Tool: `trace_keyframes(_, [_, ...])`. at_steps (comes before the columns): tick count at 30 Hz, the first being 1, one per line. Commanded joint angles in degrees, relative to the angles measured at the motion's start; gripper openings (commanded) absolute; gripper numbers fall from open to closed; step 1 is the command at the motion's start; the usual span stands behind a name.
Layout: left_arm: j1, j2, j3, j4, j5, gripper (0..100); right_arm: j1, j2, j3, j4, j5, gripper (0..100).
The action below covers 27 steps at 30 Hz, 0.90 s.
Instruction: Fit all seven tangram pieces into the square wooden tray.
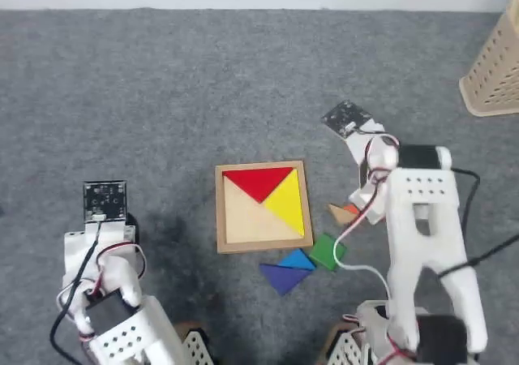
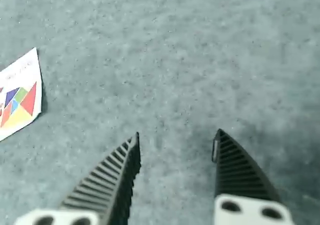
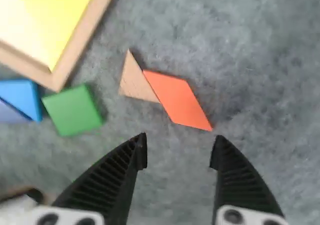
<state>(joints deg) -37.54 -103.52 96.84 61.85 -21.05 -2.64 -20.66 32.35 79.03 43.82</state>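
From above, the square wooden tray [image 1: 220, 211] lies on the fuzzy grey surface [image 1: 162, 97], holding a red triangle [image 1: 258, 182] and a yellow triangle [image 1: 289, 203]. The green square [image 1: 326, 251] lies beside its corner.

Left wrist: the left hand [image 2: 176, 145] is spread wide on ribbed black fingers, with a printed card [image 2: 19, 97] cut off at the edge.

Right wrist: the right hand [image 3: 177, 147] gapes above a flat orange parallelogram [image 3: 177, 100], which touches a tan triangle [image 3: 134, 80].

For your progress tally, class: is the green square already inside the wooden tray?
No, the green square lies outside the wooden tray, just off one corner.
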Motion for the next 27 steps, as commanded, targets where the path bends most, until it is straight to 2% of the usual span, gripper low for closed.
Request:
trace_keyframes(1, [-0.18,-0.53,-0.22,0.00,-0.44,22,2.42,3.03,-3.69,0.92,15.56,23.1])
trace_keyframes(3, [-0.18,-0.53,-0.22,0.00,-0.44,22,2.68,5.32,-3.78,0.84,19.60,23.1])
trace_keyframes(6, [-0.18,-0.53,-0.22,0.00,-0.44,22,2.42,9.01,-3.69,0.13,21.89,23.1])
trace_keyframes(16, [-0.09,-0.53,-0.22,0.00,-0.44,22,2.86,22.64,-3.78,-10.24,21.63,23.1])
trace_keyframes(25, [-0.09,-0.53,-0.22,0.00,-0.44,22,2.95,27.82,-4.13,-16.13,21.63,22.6])
trace_keyframes(27, [-0.09,-0.53,-0.22,0.00,-0.44,22,2.95,27.65,-4.22,-16.48,21.01,18.4])
